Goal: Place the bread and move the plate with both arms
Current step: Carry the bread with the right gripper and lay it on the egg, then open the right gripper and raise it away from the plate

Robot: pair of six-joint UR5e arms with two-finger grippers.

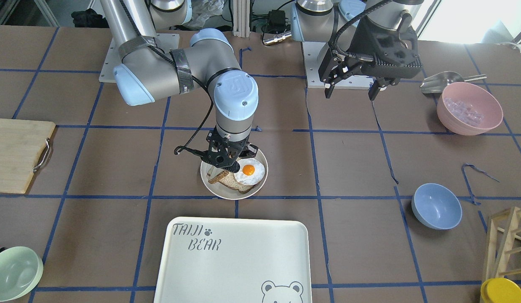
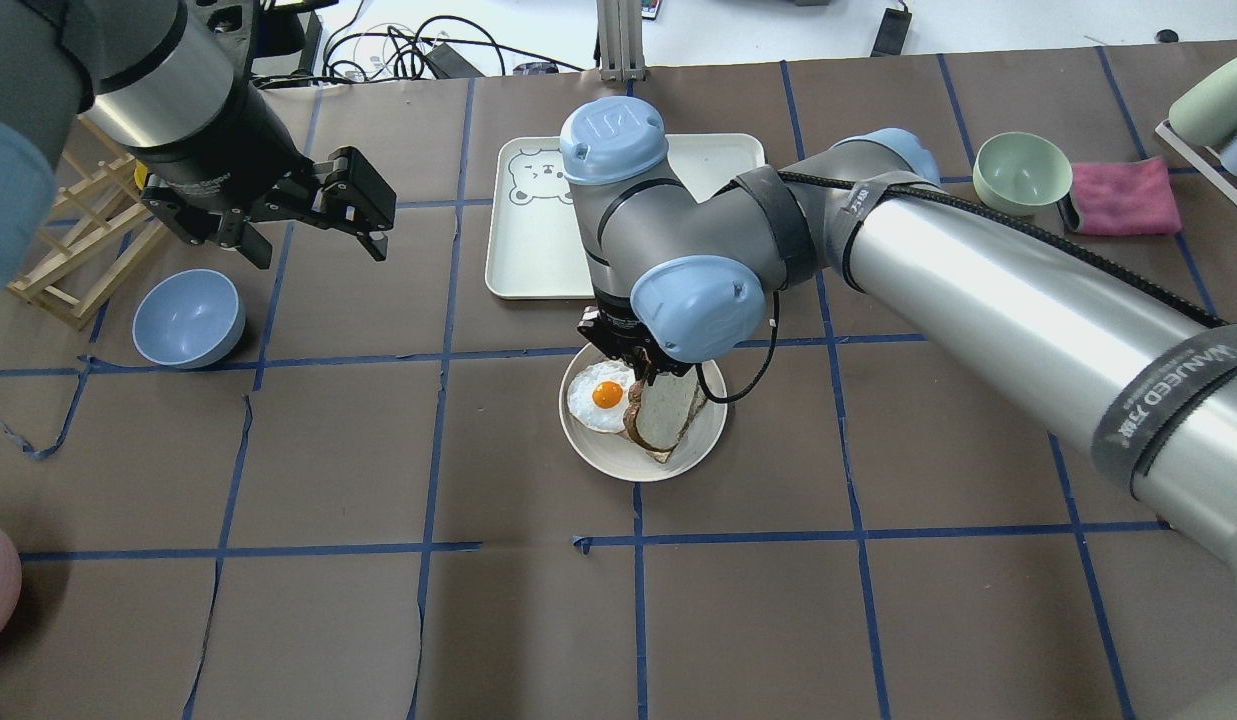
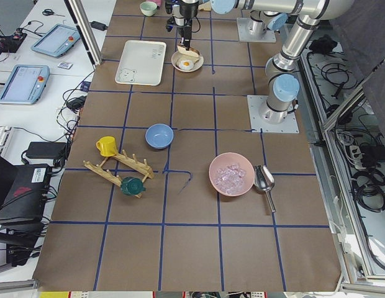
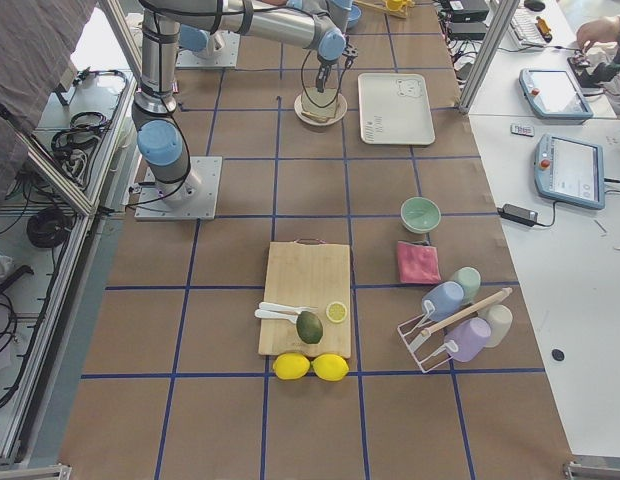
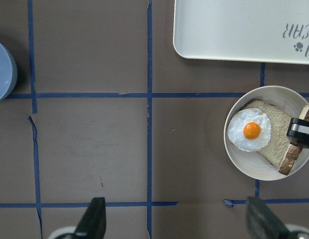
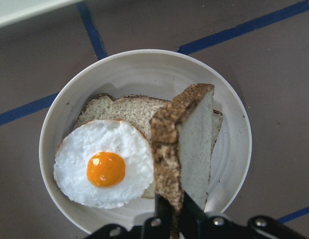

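Right jaws pinch the bread (image 6: 194, 139) by one crust edge, the slice standing on edge and tilted. Directly below them sits the plate (image 6: 144, 67) on the counter (image 2: 378, 450). It holds a second slice (image 6: 129, 107) lying flat, with a fried egg (image 6: 102, 164) partly on top. Whether the bread touches that slice, cannot tell. Just beyond the plate is the tray (image 2: 523, 250). Well apart, the left jaws are spread, raised over the counter, with a blue bowl (image 2: 188, 318) near them.

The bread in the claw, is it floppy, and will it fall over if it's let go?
Probably not floppy: the bread stands straight though the right gripper pinches only one edge. Likely light too, for the same reason. Let go, it would probably tip, being on edge over the plate.
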